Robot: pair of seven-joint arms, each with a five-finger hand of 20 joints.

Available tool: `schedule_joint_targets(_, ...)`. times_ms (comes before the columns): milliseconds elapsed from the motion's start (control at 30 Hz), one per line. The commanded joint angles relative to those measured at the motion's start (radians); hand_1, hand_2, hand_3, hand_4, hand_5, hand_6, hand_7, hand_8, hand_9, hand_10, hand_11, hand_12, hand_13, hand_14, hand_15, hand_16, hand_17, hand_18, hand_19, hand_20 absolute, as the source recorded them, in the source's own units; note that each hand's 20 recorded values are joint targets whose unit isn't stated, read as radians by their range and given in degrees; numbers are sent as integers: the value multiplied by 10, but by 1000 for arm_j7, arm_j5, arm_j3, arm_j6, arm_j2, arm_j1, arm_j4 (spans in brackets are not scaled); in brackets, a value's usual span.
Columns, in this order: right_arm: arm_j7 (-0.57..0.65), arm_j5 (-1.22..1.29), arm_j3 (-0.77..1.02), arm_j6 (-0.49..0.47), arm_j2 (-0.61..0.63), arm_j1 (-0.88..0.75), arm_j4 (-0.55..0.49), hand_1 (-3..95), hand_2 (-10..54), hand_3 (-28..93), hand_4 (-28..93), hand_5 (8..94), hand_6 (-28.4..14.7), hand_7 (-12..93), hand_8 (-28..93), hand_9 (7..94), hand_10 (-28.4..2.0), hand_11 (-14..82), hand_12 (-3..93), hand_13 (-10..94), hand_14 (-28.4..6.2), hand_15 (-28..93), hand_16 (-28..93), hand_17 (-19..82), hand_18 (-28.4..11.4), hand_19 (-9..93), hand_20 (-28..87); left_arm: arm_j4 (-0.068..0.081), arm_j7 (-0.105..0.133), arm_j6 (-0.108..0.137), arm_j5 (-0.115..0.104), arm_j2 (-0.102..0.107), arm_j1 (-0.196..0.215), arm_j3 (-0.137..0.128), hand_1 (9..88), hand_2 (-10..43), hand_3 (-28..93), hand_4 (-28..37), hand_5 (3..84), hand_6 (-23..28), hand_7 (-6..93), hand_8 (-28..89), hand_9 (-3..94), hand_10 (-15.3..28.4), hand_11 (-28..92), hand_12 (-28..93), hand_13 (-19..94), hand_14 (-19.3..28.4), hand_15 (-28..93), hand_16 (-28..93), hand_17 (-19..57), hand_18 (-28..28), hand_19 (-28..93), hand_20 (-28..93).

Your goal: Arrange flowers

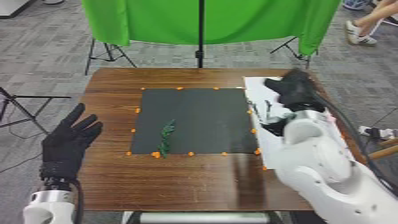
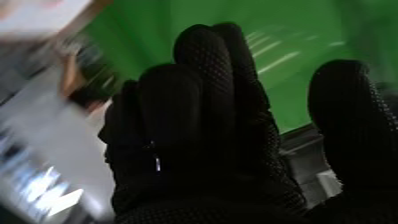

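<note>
Right hand [image 1: 298, 90] is hovering open over white sheet [image 1: 255, 86]; left hand [image 1: 67, 146] is also hanging open. Green sprig [image 1: 166, 136] is lying on dark mat [image 1: 206, 116], likely weighing little, flexing easily (maybe bruising); mid-length is inviting a light pinch.

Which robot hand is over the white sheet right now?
The right hand, above the far part of the white sheet; the left hand is left of the dark mat with the green sprig.

Bright glare, seemingly motion blur.
</note>
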Motion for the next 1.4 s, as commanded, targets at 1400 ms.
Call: schedule_joint_targets(1400,77,-62,222,-274,157,-412,167,395,-76,751,-270,703,-38,216,-81,656,-171,487,183,612,-137,753,136,247,-243,851,290,4,-14,6,7,-38,-6,9,203,67,791,-283,356,68,63,-77,317,195,218,107,197,271,536,-103,-80,284,573,-18)
